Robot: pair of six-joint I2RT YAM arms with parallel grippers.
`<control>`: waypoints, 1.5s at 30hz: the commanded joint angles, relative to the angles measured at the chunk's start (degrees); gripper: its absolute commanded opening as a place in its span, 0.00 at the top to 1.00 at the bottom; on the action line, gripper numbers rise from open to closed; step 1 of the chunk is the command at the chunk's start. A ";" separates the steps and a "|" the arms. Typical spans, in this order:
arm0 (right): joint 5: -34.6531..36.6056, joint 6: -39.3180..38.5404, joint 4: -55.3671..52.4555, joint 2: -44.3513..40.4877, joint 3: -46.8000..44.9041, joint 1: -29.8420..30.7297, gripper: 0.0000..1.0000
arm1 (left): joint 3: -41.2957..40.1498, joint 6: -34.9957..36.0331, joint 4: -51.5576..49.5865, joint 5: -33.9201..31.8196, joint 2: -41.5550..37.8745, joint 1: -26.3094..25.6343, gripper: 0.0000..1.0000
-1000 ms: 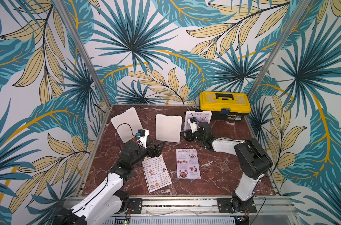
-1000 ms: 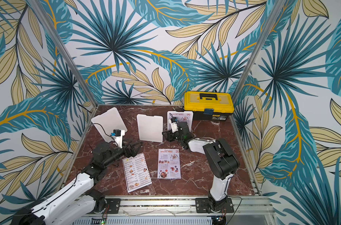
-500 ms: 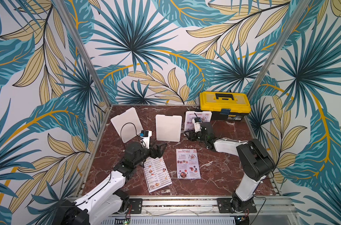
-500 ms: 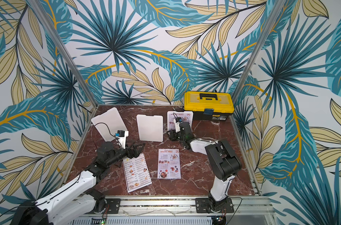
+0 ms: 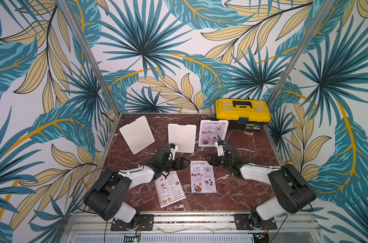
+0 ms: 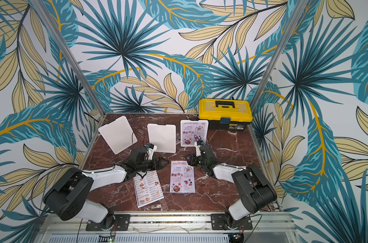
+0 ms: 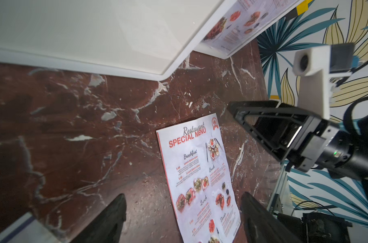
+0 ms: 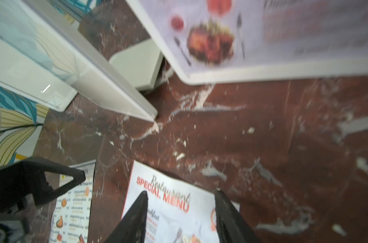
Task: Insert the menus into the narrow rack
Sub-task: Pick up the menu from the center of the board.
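A red marble table (image 5: pixel 252 147) is seen from above, with two robot arms reaching in from the near edge. The left gripper (image 5: pixel 185 163) is held low over the table, its jaws spread wide with nothing between them. Just ahead of its tips a special menu (image 5: pixel 202 176) with a red title is laid flat, face up. The right gripper (image 5: pixel 208 157) is poised over the top edge of that same sheet from the opposite side, its jaws parted and gripping nothing; whether the sheet is touched cannot be told. The two grippers are pointed toward each other, near but apart. A white menu (image 5: pixel 170 190) with food photos is laid flat on the near side of the left gripper, its top end covered by the left arm. A blank white rack (image 5: pixel 182 137) is stood just beyond the left gripper, and a second rack (image 5: pixel 136 134) farther to its left. A third rack (image 8: pixel 263 74) is stood just beyond the right gripper, with a third menu (image 5: pixel 213 133) seated upright in it. A yellow toolbox (image 5: pixel 242 113) is set well beyond the right gripper, against the back wall.
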 commanded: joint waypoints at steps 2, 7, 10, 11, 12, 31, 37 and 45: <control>2.28 1.33 -0.24 -2.01 -3.08 2.65 0.49 | -0.38 -9.31 -0.15 1.74 -0.06 -2.50 0.13; 6.68 0.83 -2.58 -7.76 -5.18 4.61 0.49 | 2.11 -12.49 -9.60 -2.57 -0.41 -7.42 0.13; 7.55 1.05 -2.39 -8.89 -6.34 5.85 0.49 | 3.83 -13.54 -12.95 -2.96 1.03 -10.05 0.14; 7.62 1.13 -1.91 -8.82 -6.77 6.09 0.49 | 3.77 -14.30 -12.95 -3.10 1.46 -10.88 0.14; 7.65 1.23 -1.47 -8.47 -7.09 6.30 0.49 | 3.75 -14.66 -12.89 -3.37 1.75 -11.39 0.14; 9.51 4.05 5.77 -1.33 -10.10 7.83 0.50 | 6.99 -15.87 -12.71 -2.62 9.19 -16.48 0.20; 9.47 4.05 5.91 -0.97 -9.64 7.92 0.50 | 7.59 -15.30 -12.57 -4.39 11.64 -14.97 0.41; 9.16 2.90 3.87 -8.49 -9.94 7.89 0.41 | 8.14 -10.55 -12.53 -8.94 10.64 -13.66 0.85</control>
